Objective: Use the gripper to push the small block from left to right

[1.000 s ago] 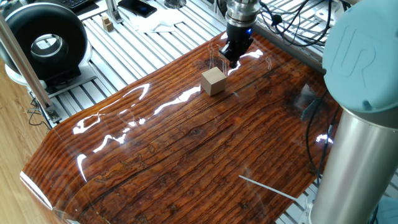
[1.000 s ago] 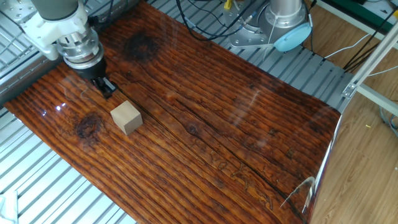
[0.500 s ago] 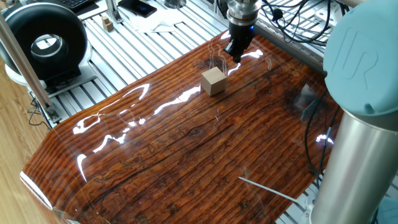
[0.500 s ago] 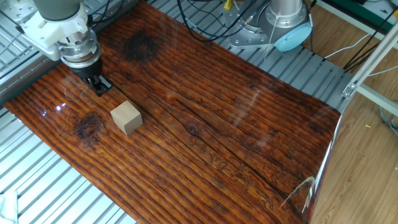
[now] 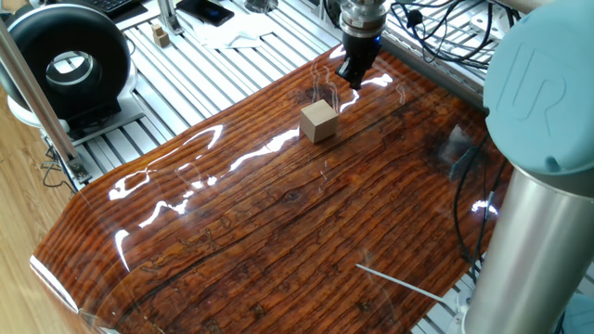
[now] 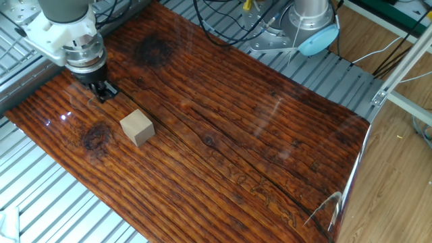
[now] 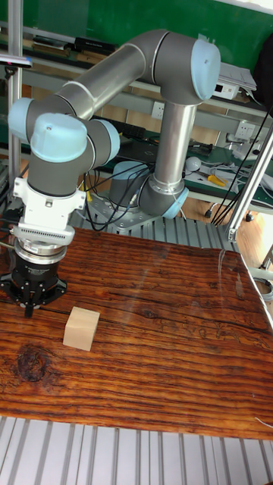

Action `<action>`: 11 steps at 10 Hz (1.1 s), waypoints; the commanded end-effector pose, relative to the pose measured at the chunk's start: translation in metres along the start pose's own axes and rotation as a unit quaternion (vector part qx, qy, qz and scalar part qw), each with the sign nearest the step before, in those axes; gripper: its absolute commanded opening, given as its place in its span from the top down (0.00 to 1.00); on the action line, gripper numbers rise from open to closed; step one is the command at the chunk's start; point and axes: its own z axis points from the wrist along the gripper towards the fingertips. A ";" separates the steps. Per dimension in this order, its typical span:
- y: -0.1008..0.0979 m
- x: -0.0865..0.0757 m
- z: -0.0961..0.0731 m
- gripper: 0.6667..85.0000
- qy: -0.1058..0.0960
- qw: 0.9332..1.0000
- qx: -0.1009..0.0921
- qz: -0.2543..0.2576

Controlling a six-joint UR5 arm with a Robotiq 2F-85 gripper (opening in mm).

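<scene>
A glossy dark wood-grain tabletop (image 5: 278, 213) sits on ribbed aluminium framing (image 5: 195, 70), with a green wall (image 7: 114, 19) behind.

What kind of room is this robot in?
Probably a robotics lab. The robot arm is mounted on a slotted metal bench, loose cables trail behind, and a wooden board serves as its test surface.

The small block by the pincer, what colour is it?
Plain light tan wood, unmarked; the small block shows best in one fixed view.
</scene>
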 end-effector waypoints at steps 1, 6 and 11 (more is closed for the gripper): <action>0.004 0.000 -0.001 1.00 -0.001 1.000 -0.010 -0.007; 0.035 -0.004 0.036 1.00 -0.002 0.998 -0.017 0.062; 0.074 0.000 0.028 1.00 0.009 0.995 -0.048 0.086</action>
